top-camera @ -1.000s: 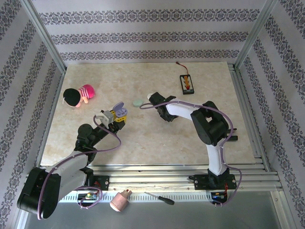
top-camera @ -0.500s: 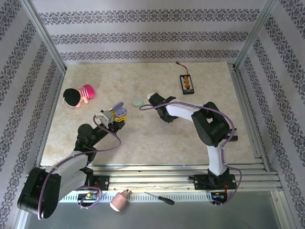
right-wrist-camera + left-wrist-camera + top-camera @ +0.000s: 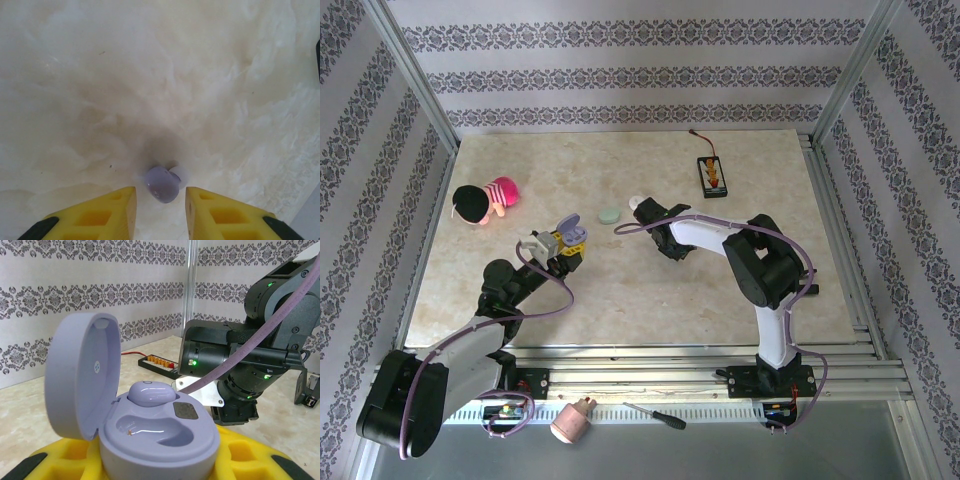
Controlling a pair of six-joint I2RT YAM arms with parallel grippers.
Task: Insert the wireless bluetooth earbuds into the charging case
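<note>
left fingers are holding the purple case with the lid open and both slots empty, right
Not both. The left wrist view shows a lavender earbud seated in the far slot of the purple case; only the near slot is empty. The left fingers do hold it, lid open.

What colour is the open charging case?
The charging case is pale lavender, best seen in the left wrist view.

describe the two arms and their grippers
The left arm and right arm have black joints, white link shells and a lavender cable running alongside. Each ends in yellow fingers with square pockets and black outer base ends. Green lights dot the right arm.
</note>
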